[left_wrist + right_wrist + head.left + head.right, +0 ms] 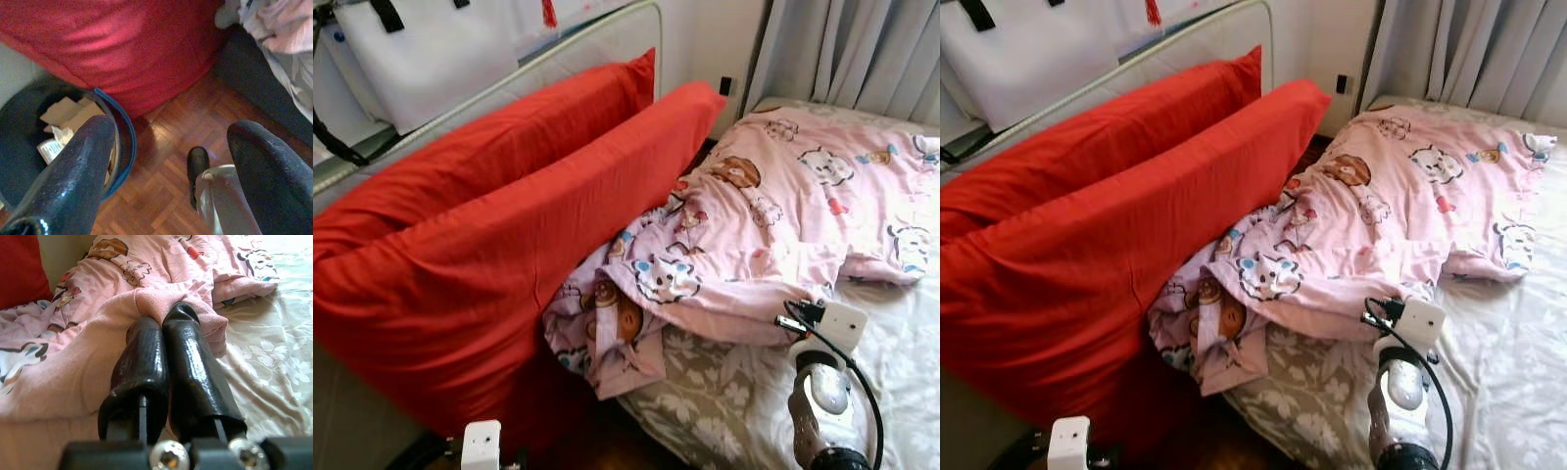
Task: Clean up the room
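1. Edges and clearance: The pink quilt (773,225) lies bunched across the head half of the bed, its near edge folded into a thick roll that overhangs the bed's left side. The right gripper (164,330) sits at that folded edge, its two black fingers pressed together with a fold of the pink fabric rising just at the tips; whether cloth is actually pinched between them cannot be told. To the right of the gripper the bedsheet (901,372) lies bare and open.

2. Surface: The sheet is pale with a grey leaf print, lightly wrinkled. The floor (166,161) beside the bed is brown parquet, seen as a narrow strip between bed and pillows.

3. Room: Grey curtains (862,49) hang behind the bed. A white wall with a dark socket stands at the corner.

4. Obstructions: Two large red pillows (499,225) stand on edge against a metal-railed frame (509,69), leaning close to the bed's left side and touching the quilt's hanging corner.

5. Left side: The left gripper (166,171) hangs low over the floor, fingers well apart and holding nothing. A dark bin with a blue rim (117,127), containing card and paper scraps, stands just beside the lower pillow.
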Robot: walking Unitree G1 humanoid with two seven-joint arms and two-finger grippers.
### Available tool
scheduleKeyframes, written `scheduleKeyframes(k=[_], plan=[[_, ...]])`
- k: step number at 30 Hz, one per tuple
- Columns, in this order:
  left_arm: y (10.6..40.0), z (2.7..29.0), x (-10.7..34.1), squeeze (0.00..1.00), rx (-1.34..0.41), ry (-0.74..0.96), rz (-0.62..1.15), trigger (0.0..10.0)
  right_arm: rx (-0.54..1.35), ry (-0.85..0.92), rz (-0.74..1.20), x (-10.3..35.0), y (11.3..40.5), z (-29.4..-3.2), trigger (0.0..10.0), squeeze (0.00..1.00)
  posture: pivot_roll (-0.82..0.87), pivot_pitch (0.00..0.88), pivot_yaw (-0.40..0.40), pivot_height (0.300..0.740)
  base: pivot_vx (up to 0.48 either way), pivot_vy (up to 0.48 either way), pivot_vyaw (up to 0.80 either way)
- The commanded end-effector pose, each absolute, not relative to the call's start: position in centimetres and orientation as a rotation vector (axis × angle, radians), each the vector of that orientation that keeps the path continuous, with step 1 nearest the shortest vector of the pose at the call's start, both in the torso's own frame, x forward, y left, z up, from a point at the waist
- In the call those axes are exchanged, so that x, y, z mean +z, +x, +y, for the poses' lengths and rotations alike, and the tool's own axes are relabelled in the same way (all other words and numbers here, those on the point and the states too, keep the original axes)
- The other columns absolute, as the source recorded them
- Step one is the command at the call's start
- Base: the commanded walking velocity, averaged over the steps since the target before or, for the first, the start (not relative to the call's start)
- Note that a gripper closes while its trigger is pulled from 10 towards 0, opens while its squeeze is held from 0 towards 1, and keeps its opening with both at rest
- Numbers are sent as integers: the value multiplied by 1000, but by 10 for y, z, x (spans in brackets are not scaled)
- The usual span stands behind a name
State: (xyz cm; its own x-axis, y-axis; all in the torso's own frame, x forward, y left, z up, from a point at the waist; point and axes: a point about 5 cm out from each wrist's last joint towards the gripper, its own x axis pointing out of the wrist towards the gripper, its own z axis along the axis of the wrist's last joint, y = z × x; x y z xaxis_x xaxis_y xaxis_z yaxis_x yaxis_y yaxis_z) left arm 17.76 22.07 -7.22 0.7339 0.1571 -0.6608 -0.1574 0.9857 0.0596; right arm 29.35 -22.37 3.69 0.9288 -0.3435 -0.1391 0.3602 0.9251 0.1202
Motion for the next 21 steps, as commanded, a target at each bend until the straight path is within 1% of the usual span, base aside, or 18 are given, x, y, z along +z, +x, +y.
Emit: scheduleKeyframes(k=[1, 6, 21], plan=[[169, 227, -75, 0, 172, 24, 760, 10000, -367, 142, 102, 39, 294, -224, 10000, 0, -54, 67, 59, 740, -247, 0, 0], [169, 227, -75, 0, 170, 26, 760, 10000, -374, 140, 101, 39, 294, -225, 10000, 0, -54, 68, 59, 740, -247, 0, 0], [170, 227, -75, 0, 160, 30, 760, 10000, -484, 79, 62, 46, 291, -243, 10000, 0, -54, 66, 59, 740, -247, 0, 0]])
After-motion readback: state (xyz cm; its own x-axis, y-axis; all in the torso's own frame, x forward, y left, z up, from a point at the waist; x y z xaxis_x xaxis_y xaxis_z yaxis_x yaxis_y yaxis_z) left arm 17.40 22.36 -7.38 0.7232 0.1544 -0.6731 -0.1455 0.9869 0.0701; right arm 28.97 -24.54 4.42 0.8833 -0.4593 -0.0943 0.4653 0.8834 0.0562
